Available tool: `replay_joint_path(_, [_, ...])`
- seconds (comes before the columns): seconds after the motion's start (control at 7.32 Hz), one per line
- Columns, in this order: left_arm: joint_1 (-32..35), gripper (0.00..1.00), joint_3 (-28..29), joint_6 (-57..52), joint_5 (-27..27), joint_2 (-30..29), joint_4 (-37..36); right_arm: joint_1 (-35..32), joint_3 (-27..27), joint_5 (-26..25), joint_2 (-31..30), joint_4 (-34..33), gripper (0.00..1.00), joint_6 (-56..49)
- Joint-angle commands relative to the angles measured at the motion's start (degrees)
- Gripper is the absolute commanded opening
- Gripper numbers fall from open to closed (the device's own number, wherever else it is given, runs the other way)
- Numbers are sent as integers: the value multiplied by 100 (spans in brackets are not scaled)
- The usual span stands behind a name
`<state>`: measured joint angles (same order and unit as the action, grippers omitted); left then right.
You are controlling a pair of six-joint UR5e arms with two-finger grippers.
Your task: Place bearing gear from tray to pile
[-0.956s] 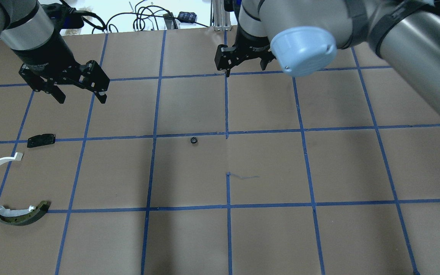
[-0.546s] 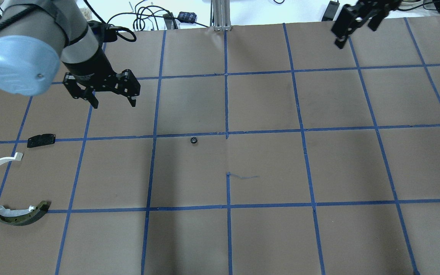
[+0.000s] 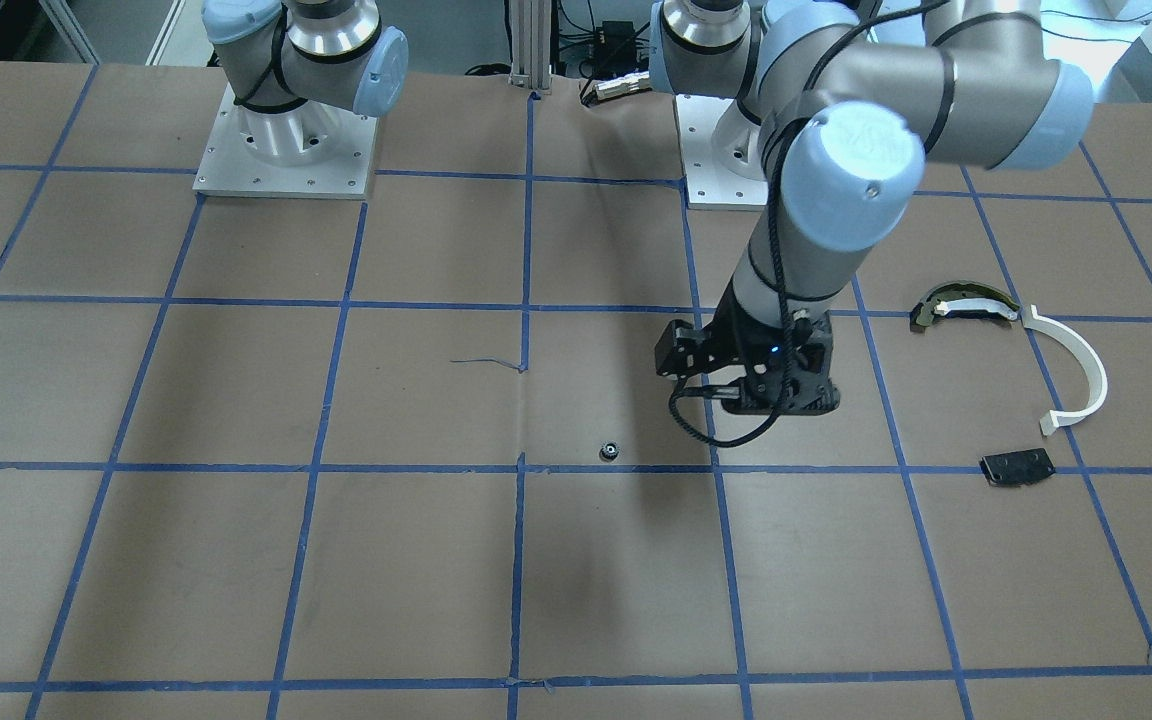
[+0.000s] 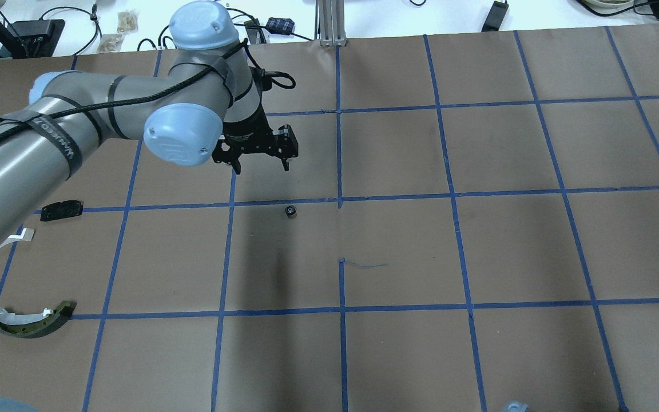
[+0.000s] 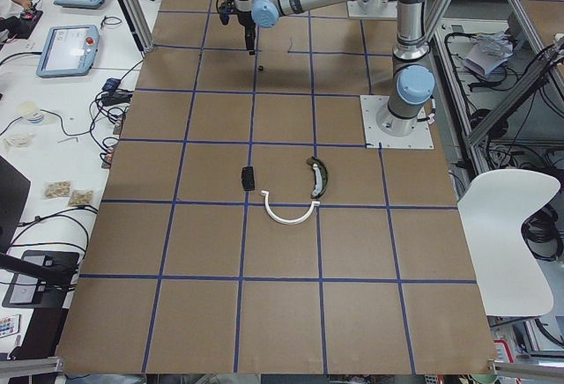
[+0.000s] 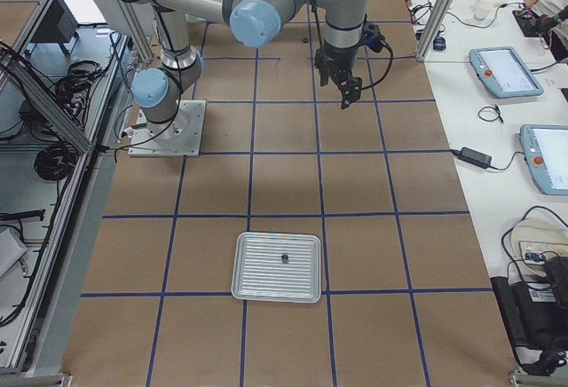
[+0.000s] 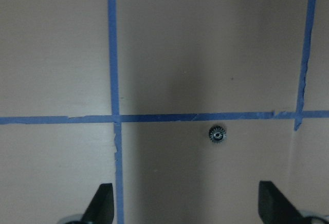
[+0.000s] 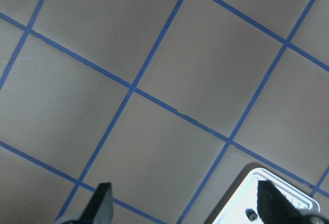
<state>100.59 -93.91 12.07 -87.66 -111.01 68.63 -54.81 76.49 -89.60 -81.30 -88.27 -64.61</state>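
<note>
The bearing gear (image 4: 290, 210) is lying alone on the brown worktop (image 4: 478, 257), just beside a blue tape line (image 7: 164, 117). It is outside the tray (image 6: 257, 279) and well apart from the pile (image 4: 26, 329).

We are judging the pick as the risky part. The gear is tiny, and in the wrist view it is sitting ahead of the fingertips (image 7: 103, 203) and right of centre. A straight descent is therefore likely missing it or flicking it away, and a shallow pinch is risking a drop on the way to the pile.

The left claw (image 4: 262, 169) is hanging spread wide and empty, pointing straight down from the outstretched left arm (image 4: 78, 137). The right claw (image 8: 186, 206) is hanging spread too, and near the tray's middle a dark speck (image 6: 284, 257) is resting, too small to identify.
</note>
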Motion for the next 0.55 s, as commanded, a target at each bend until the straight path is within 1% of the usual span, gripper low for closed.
replay_joint_path(0.0, [207, 100, -91, 357, 21, -507, -507, 1004, 601, -57, 183, -836, 100, -499])
replay_joint_path(0.14, [216, 100, -310, 314, 12, -622, -848, 1391, 987, -66, 315, -1319, 100, -865])
replay_joint_path(0.27, [207, 100, -538, 296, -6, -676, -1061, 1682, 1373, -14, 429, -1863, 96, -1478])
replay_joint_path(0.41, [207, 100, -627, 278, -15, -711, -1080, 1902, 1629, -5, 683, -2495, 96, -1771])
